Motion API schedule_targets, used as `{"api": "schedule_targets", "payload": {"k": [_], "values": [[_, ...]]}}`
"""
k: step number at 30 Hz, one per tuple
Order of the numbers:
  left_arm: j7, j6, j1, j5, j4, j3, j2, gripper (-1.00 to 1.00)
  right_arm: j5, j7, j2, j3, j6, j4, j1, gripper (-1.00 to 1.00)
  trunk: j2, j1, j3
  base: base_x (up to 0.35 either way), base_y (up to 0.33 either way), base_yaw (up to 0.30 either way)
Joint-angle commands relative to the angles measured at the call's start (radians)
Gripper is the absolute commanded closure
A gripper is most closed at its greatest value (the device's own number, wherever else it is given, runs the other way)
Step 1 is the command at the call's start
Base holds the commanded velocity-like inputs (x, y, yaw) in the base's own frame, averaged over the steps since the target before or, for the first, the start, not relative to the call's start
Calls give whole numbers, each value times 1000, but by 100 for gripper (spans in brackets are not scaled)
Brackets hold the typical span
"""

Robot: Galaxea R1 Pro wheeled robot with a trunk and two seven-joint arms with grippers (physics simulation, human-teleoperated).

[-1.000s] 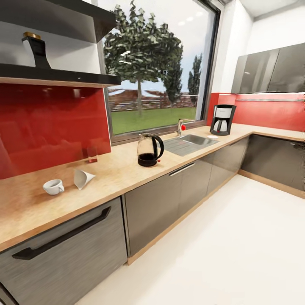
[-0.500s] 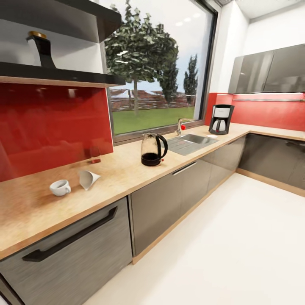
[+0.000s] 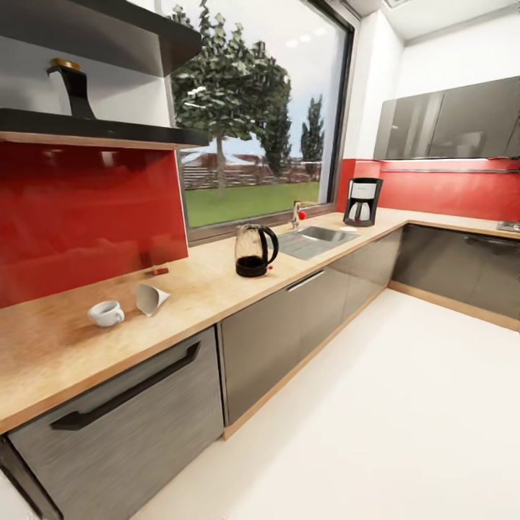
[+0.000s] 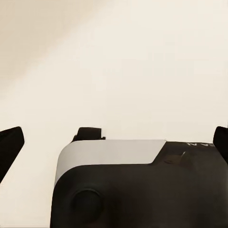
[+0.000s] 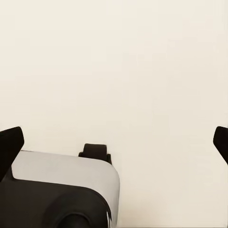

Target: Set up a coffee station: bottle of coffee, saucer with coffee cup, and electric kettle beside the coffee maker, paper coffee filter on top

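Observation:
The black and white coffee maker [image 3: 362, 202] stands at the far end of the wooden countertop [image 3: 43, 354], with a small white saucer [image 3: 349, 229] in front of it. A glass electric kettle [image 3: 254, 250] sits left of the sink [image 3: 318, 236]. Nearer lie a white coffee cup [image 3: 107, 313] and a paper coffee filter [image 3: 150, 298] on its side. The dark coffee bottle [image 3: 72, 88] with a gold cap stands on the wall shelf [image 3: 108, 130]. My left gripper [image 4: 115, 142] and right gripper [image 5: 114, 145] are open over pale floor, holding nothing.
Grey cabinet fronts [image 3: 289, 325] run below the counter, which turns a corner at the far right. A faucet [image 3: 297, 214] stands behind the sink under a large window. Wide pale floor [image 3: 390, 419] lies to the right. My own base [image 4: 137, 185] shows under both wrists.
The whole head view has shifted, so the camera moved along the counter. The things on the counter and shelf stay where they were.

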Motion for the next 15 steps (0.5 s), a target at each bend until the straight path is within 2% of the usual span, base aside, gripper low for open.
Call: {"api": "schedule_targets", "payload": {"k": [1,6,12,15], "values": [[0,-1,0,1,-1,4,-1,-100,7,0,-1,0,-3,1,-1,-100,-1,-1,-1,-291,137,-6],[0,-1,0,1,-1,4,-1,-100,7,0,0,0,-3,1,-1,-100,-1,-1,-1,-267,134,-2],[-2,-3,0,0,-25,1,-1,-100,7,0,0,-2,-3,1,-1,-100,-1,-1,-1,-31,17,0],[-8,4,0,-4,-253,-11,-14,-100,7,0,0,-2,-3,1,-1,-100,-1,-1,-1,0,0,0]]}}
